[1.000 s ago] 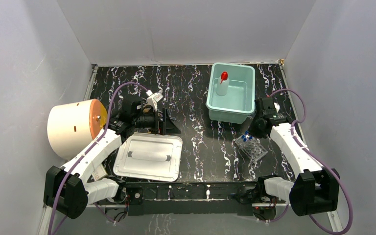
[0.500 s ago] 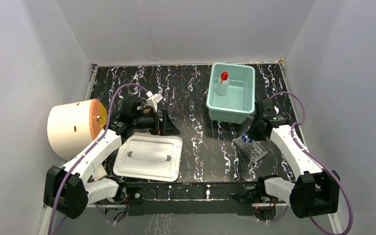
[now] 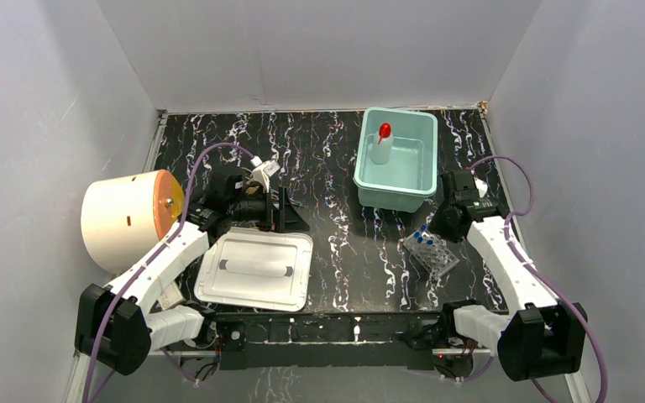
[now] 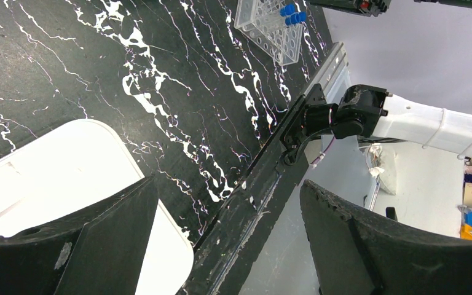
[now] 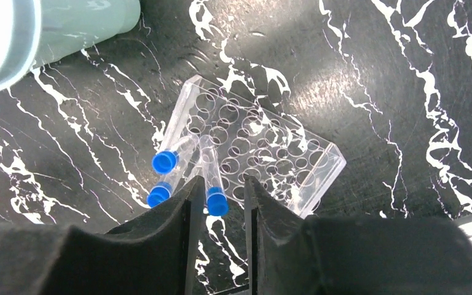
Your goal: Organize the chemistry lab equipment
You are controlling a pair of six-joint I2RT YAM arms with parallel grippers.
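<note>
Right end effector (image 5: 224,184) has just eased slightly apart around a blue-capped tube (image 5: 210,161), now seated in the rack (image 5: 270,153) beside three more tubes (image 5: 165,161); that one looks delivered. Left end effector (image 4: 227,203) hangs wide open and empty, well away from the rack

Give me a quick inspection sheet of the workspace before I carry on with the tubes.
Surface: black marbled table, no spills seen.
Job's things: squeeze bottle upright in teal bin; clear rack on the table, four blue-capped tubes leaning in it; white tray holds something pale, unclear.
Clutter: cream cylinder at the left.
Grippers: left gripper open, empty, over the tray's edge; right gripper open, jaws either side of one tube's cap.
Cables: purple cables loop beside both arms.
Surroundings: plain white walls.
</note>
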